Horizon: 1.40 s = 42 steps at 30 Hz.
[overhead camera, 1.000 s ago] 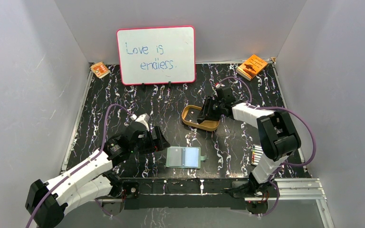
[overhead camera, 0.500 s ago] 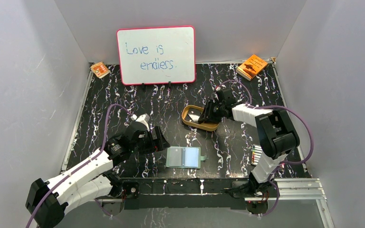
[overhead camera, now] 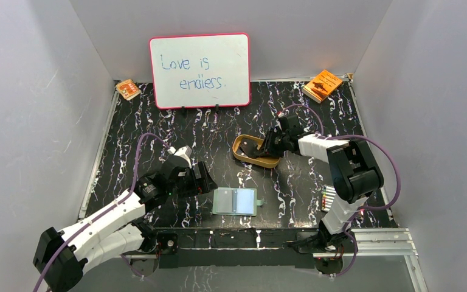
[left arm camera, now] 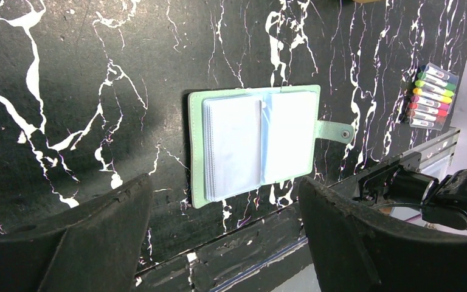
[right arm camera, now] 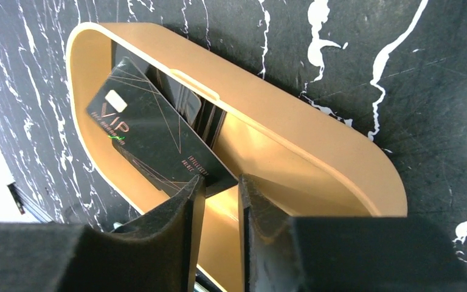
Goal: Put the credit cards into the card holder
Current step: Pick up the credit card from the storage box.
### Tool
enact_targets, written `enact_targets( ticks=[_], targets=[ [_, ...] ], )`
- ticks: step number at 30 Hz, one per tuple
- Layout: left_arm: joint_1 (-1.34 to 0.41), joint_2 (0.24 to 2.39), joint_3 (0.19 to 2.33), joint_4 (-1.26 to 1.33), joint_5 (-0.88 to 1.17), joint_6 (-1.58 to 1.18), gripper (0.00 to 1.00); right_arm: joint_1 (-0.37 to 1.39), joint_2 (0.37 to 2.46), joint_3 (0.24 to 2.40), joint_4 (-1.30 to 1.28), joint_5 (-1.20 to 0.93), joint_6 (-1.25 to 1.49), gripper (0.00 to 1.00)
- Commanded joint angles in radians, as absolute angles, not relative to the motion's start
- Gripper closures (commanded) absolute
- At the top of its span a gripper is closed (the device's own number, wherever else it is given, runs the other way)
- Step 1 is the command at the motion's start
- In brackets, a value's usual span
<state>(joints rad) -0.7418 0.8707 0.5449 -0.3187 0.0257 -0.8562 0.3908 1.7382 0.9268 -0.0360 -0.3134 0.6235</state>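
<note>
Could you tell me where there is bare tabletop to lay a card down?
Bare tabletop lies between the card holder and the marker pack, and between the whiteboard and the left gripper. It is crowded at the gold tray, with the right gripper inside it.

At my twelve o'clock, the whiteboard (overhead camera: 199,70) reads "Love is endless."; the topmost credit card (right arm camera: 152,143) says "VIP".

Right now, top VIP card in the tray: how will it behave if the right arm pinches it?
Probably stiff and light: the VIP card is thin and rests on the other cards without sagging. Likely slippery: its face looks smooth, so a corner pinch in the jaws of the right gripper could let it pivot. The tray wall may catch it if dragged.
</note>
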Motion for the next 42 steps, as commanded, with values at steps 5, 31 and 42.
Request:
enact_targets(
  ticks=[5, 31, 42],
  targets=[
    [-0.744, 0.866, 0.535, -0.331, 0.014, -0.852, 0.15, 0.384, 1.713, 0.915, -0.009, -0.349, 0.62, 0.51],
    [-0.743, 0.882, 0.544, -0.331, 0.014, -0.849, 0.15, 0.362, 1.695, 0.88, 0.087, -0.46, 0.684, 0.89],
    [-0.743, 0.87, 0.554, -0.34, -0.029, -0.851, 0.15, 0.356, 1.482, 0.857, -0.058, -0.469, 0.761, 1.0]
  ],
)
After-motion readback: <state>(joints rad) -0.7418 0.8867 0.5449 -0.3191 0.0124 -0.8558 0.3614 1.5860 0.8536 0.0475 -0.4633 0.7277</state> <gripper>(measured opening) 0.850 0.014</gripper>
